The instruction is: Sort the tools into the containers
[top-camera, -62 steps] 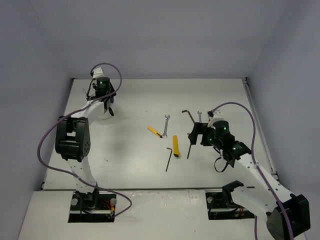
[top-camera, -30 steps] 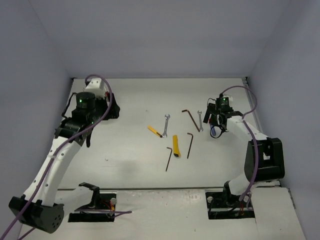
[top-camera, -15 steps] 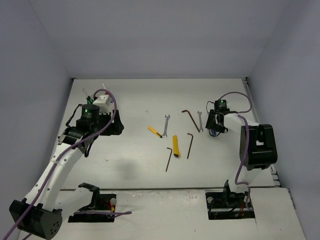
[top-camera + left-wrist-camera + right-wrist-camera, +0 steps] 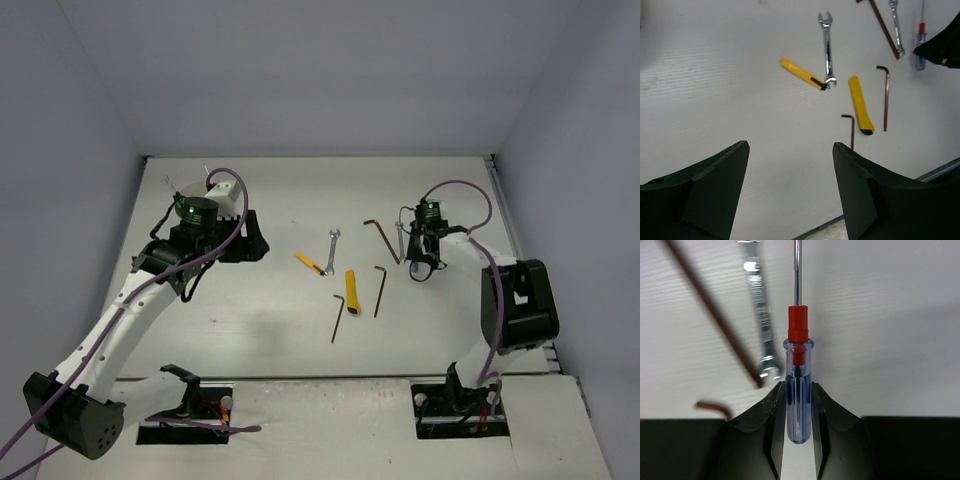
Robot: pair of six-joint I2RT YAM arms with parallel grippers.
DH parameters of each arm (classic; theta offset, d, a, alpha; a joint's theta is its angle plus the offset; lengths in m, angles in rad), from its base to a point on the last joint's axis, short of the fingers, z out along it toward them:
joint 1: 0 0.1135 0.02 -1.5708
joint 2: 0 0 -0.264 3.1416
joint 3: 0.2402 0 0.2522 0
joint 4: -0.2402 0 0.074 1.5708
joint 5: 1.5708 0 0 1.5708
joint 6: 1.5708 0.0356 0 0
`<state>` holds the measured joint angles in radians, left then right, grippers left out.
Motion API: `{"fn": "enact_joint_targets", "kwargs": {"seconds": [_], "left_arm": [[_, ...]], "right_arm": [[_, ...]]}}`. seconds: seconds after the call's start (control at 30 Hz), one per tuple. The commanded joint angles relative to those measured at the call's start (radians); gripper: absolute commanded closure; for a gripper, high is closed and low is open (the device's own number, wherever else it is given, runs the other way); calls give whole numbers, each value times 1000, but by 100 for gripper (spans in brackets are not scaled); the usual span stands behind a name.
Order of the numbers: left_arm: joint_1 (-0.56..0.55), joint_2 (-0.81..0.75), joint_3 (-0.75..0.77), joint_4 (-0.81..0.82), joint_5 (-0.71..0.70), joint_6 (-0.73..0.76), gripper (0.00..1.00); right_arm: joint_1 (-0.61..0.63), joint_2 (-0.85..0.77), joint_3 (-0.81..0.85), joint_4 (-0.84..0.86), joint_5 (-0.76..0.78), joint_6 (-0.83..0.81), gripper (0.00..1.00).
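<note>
Black left gripper (image 4: 790,150) hangs well left of the yellow knife (image 4: 350,290), fingers spread wide with nothing between them. Slim yellow-handled tool (image 4: 310,263) lies up-left of the knife, and its black tip touches the near end of a silver wrench (image 4: 332,249). That wrench is just above-left of the knife. Small hex key (image 4: 338,318) sits just below-left of the knife, apart from it. Second hex key (image 4: 380,288) sits just right of the knife, roughly parallel. Long hex key (image 4: 379,238) is up-right of the knife with a second silver wrench (image 4: 399,240) beside it. Right gripper (image 4: 798,388), farthest right of the knife, is clamped on the clear blue handle of a red-collared screwdriver (image 4: 799,410). The screwdriver's shaft runs alongside that second wrench.
</note>
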<state>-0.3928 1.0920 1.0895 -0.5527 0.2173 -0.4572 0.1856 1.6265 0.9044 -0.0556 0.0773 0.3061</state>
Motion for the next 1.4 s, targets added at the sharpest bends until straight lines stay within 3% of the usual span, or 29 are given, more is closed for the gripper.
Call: {"fn": "enact_joint_targets", "kwargs": {"seconds": [0.0,0.23,0.37,0.7,0.97,1.07,1.3,1.37], "left_arm": [[-52,26,84,172,45,-111,35],[-149,107,82,447,38,-241,35],[-212,164,114,587,14,-265,35],[-351,281,202,654,-93,-266,35],[-378,323,223,652,-129,-273,39],[-382,330,220,641,-146,-279,46],[-383,326,214,634,-158,-270,87],[-383,327,214,635,-156,-258,99]], "right_arm": [[173,-251,6,46,27,-61,100],[275,-498,-54,178,-262,-86,100],[327,-556,-65,229,-329,-108,100],[371,-579,-65,317,-407,-73,100],[398,-581,-86,382,-419,-35,98],[404,-579,-90,402,-419,-25,98],[410,-575,-101,423,-409,-15,95],[410,-569,-101,424,-409,-16,91]]}}
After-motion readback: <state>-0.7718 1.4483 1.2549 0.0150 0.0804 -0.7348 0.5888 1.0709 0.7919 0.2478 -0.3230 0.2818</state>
